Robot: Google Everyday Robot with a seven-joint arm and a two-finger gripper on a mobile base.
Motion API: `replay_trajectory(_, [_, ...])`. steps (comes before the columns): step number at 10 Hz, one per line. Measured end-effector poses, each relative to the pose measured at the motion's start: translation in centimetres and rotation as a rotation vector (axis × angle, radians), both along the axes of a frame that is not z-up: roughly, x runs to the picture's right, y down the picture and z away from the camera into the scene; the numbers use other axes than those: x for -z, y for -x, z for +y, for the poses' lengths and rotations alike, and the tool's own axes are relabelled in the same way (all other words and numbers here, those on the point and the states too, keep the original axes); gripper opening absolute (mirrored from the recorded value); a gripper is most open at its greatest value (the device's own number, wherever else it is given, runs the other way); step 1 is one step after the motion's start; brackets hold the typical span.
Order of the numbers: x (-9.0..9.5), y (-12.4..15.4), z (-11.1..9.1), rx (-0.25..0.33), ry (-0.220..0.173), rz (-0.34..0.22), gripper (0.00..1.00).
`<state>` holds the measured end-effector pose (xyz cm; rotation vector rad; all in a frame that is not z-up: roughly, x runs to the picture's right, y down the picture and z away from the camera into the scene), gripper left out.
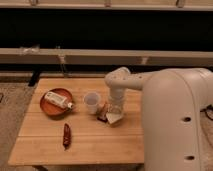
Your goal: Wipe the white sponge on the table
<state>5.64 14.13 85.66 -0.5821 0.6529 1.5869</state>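
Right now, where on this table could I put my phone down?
Bare: the table front, right of the red stick; the back strip behind the cup. Crowded: around the gripper at the white sponge, beside the cup.
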Motion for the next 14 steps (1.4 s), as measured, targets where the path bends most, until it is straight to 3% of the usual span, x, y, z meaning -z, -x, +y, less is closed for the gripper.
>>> replay_trajectory(4, [2.6, 2.3, 3.1, 0.046, 0.019, -0.061, 0.0])
replay_trajectory(8, [3.4, 1.2, 4.6, 0.064, 0.043, -0.057, 0.0])
replay_trajectory(11, [3.0, -2.8, 6.5, 0.04, 0.079, 0.02, 0.0])
replay_trajectory(14, [2.4, -8.1, 6.4, -0.006, 0.084, 0.118, 0.0])
